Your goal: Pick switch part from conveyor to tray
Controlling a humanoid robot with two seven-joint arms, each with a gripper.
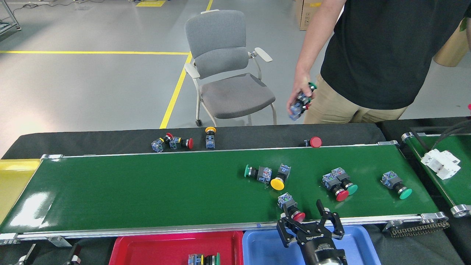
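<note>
Red-capped and small, the switch part (291, 207) nearest the robot lies on its side low on the conveyor (147, 191), right of centre in the frame, close to the near silver rail. Its blue-grey contact block points up the frame and its red mushroom cap points down toward the right tool (310, 222). It looks like rigid moulded plastic, light and hard, so it should not deform; the domed cap is smooth and round and would likely slip or roll, while the squarish block offers flat opposite faces for a grip. The belt is glossy, so a nudge could push it away.

The right tool stands spread wide with nothing between its fingers, its left finger (286, 223) just below the cap. The left tool is partly in view at the bottom left.

Further up the belt lie a green switch (257, 173) touching a yellow one (279, 178), a red-and-green pair (338, 182), and 1 green switch (395, 184) far right. Below the rail sit a red tray (147, 250) and a blue tray (265, 246). A person's hand (300, 97) holds more switches at upper right.
</note>
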